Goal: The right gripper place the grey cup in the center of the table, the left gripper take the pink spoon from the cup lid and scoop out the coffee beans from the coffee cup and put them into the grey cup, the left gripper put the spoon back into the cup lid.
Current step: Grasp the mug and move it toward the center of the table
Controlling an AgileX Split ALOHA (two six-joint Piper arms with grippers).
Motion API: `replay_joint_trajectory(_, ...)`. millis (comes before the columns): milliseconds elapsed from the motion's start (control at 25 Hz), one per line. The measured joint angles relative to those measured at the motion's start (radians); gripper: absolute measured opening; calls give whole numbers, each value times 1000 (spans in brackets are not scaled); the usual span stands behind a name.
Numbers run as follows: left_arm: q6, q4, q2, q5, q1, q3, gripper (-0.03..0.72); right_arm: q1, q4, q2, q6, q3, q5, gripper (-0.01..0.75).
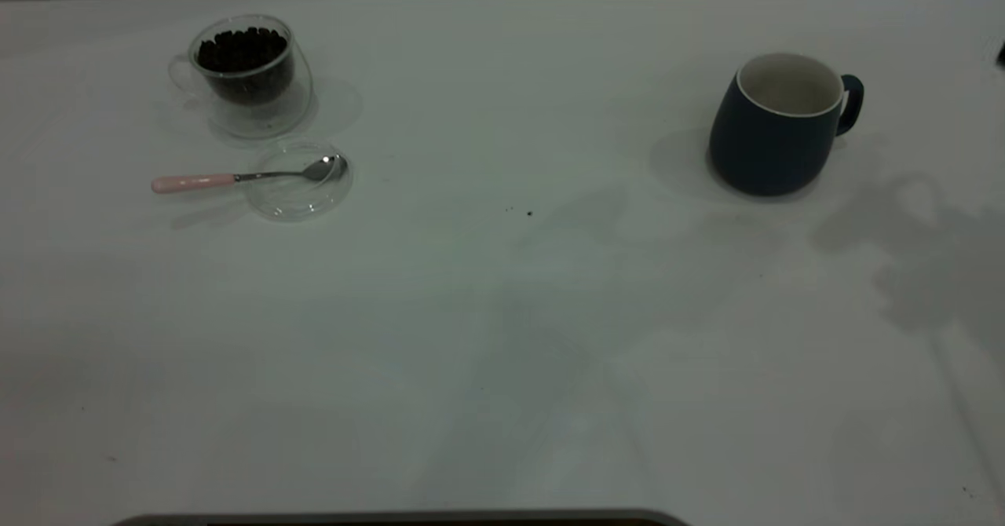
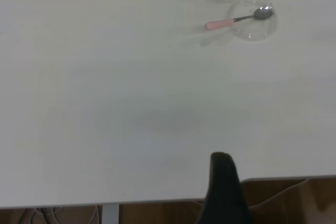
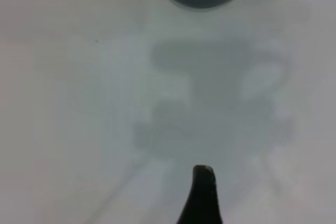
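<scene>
Cups, lid and spoon are set out on the table (image 1: 502, 353); neither arm is seen from outside.

In the exterior view the grey cup (image 1: 777, 126) stands upright near the right edge, handle toward that edge, well apart from the glass cup (image 1: 247, 71) of beans (image 1: 242, 49) by the far left corner. Just in front of it lies the lid (image 1: 302, 188), with the spoon (image 1: 243, 177) resting bowl-in-lid, pink handle over the rim toward the left edge. Only the wrist views show the grippers: one dark finger of the left gripper (image 2: 223, 190) is seen at the table's edge, one of the right gripper (image 3: 202, 195) over the table short of the grey cup; whether either is apart or together cannot be told.
</scene>
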Motion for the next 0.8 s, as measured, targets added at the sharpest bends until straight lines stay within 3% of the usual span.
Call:
replay_joint_trajectory(240, 0, 0, 0, 0, 0, 0, 590, 0, 0, 187, -119, -45, -140, 688)
replay_joint_trajectory(800, 0, -1, 0, 0, 0, 0, 590, 53, -10, 492, -259, -354, -110, 663)
